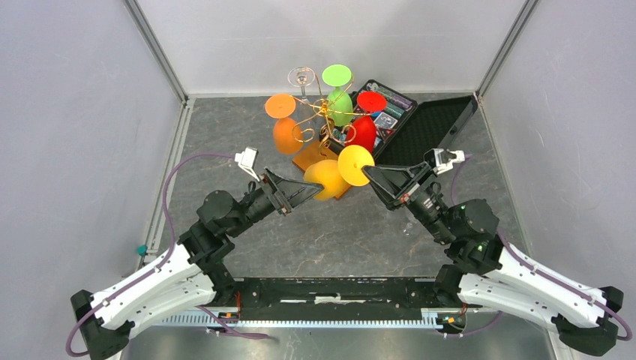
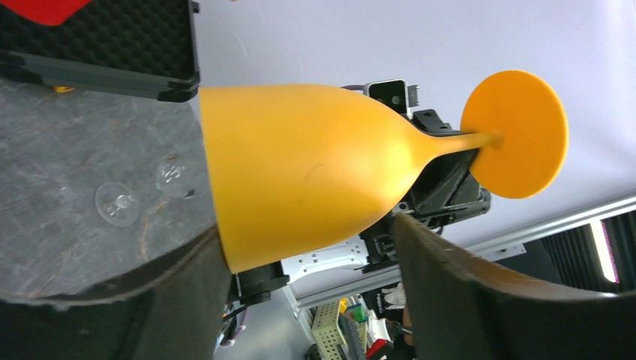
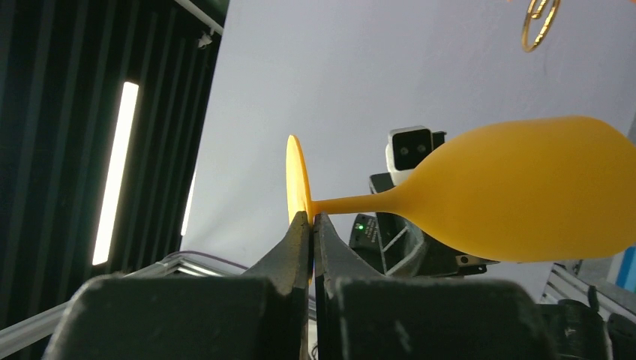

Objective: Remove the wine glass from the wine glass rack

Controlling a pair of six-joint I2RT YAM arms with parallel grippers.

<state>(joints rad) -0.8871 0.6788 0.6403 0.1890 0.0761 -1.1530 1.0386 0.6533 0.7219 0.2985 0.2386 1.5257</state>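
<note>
Nearest the arm bases, the right gripper [image 3: 311, 225] is pinched shut on the rim of the foot disc [image 3: 298, 184] of the yellow wine glass [image 2: 307, 172]. This edge grip carries the whole glass from one end and leaves the bowl free for the other arm. The left gripper [image 1: 307, 192] is spread open with one jaw on each side of the bowl. Contact with the bowl cannot be confirmed, so the posture is judged to be a support or hand-over position rather than a grasp. The glass is tilted, foot up and bowl down, on the near side of the wine glass rack [image 1: 321, 120]. Its bowl is over the near corner of the rack's base, and the wrist views show no wire around its stem [image 3: 352, 202], so it is judged clear of the rack. The glass is opaque, smooth and matte, with a tulip-shaped bowl, a slender stem and a thin flat circular foot. The rack is thin gold wire with curled spiral arms on a central post, set in a flat orange-brown wooden base. An orange glass [image 1: 282, 120], a green glass [image 1: 339, 94], a red glass [image 1: 365, 124] and a clear glass [image 1: 302, 77] hang on it. To the right of the rack lies an open black case [image 1: 424, 124] with a foam-lined lid. Everything rests on a dark grey, marbled table [image 1: 225, 135].
</note>
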